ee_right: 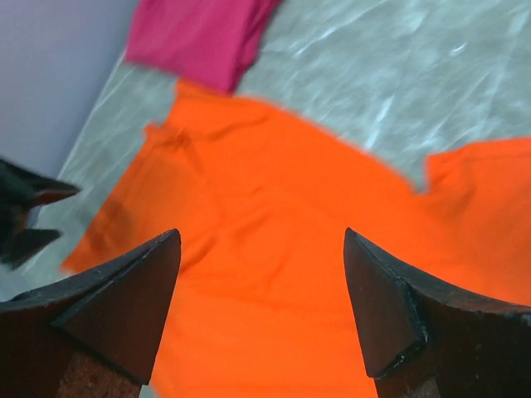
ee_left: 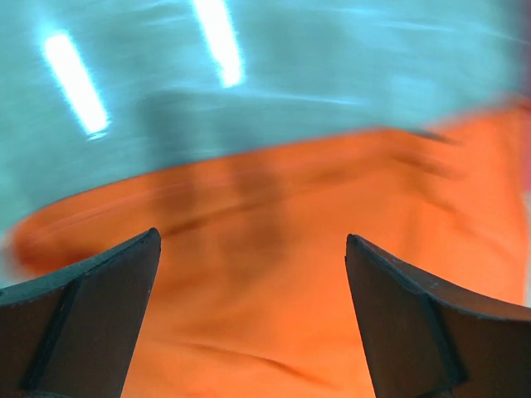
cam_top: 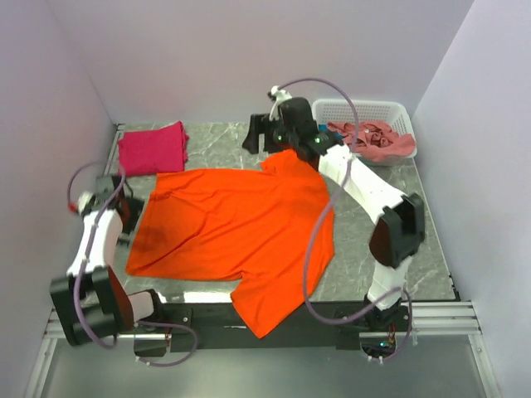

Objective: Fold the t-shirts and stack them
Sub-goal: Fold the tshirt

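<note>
A bright orange t-shirt point(cam_top: 241, 232) lies spread flat across the middle of the table, one sleeve hanging over the near edge. A magenta-red t-shirt point(cam_top: 153, 148) lies folded at the back left, and it also shows in the right wrist view point(ee_right: 199, 33). My left gripper point(cam_top: 129, 207) hovers open at the orange shirt's left edge, with only orange cloth point(ee_left: 274, 290) below its fingers point(ee_left: 251, 236). My right gripper point(cam_top: 255, 137) hangs open above the shirt's far edge near the collar, with nothing between its fingers point(ee_right: 261, 232) and orange cloth point(ee_right: 274, 274) beneath.
A white lattice basket point(cam_top: 365, 108) at the back right holds a crumpled salmon-pink t-shirt point(cam_top: 373, 139). Pale walls close in the left, back and right sides. The marbled tabletop point(cam_top: 382, 178) shows around the shirts.
</note>
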Controlling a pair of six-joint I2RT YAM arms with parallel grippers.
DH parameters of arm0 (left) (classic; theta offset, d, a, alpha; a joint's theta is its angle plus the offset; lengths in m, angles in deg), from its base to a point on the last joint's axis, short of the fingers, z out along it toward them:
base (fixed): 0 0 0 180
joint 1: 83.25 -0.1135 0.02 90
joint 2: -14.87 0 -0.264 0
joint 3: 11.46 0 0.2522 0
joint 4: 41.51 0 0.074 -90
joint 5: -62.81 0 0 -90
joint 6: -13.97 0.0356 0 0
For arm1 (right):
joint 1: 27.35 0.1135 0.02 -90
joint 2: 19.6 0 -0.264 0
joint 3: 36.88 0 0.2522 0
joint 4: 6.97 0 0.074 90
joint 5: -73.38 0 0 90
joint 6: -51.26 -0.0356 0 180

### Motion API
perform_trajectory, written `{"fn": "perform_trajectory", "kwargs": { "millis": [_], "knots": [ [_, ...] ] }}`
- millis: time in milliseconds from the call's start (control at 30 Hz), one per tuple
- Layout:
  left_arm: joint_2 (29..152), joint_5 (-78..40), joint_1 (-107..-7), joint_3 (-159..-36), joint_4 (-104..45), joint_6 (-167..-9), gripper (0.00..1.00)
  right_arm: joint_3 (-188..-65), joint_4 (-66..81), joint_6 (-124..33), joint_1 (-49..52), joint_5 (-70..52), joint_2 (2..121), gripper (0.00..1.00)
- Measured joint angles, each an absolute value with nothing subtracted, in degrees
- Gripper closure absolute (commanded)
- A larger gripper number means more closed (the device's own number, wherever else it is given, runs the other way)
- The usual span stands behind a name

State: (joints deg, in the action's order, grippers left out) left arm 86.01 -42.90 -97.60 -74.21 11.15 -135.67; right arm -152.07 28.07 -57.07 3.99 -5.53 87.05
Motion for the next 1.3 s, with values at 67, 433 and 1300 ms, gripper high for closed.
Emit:
{"fn": "perform_trajectory", "kwargs": {
  "millis": [67, 433, 1300],
  "knots": [
    [80.7, -43.7, -100.9, -67.7, 13.2, -139.1, 0.01, -145.4, 25.2, -57.2, 6.6, -4.9, 81.9, 0.15],
    [68.2, -47.6, -103.3, -58.2, 22.8, -151.3, 0.17, -125.9, 22.9, -60.5, 7.7, -7.0, 75.6, 0.14],
    [78.4, -45.0, -103.8, -55.9, 19.2, -150.3, 0.99, -107.2, 26.8, -59.0, 42.2, -16.4, 63.4, 0.18]
  ]
}}
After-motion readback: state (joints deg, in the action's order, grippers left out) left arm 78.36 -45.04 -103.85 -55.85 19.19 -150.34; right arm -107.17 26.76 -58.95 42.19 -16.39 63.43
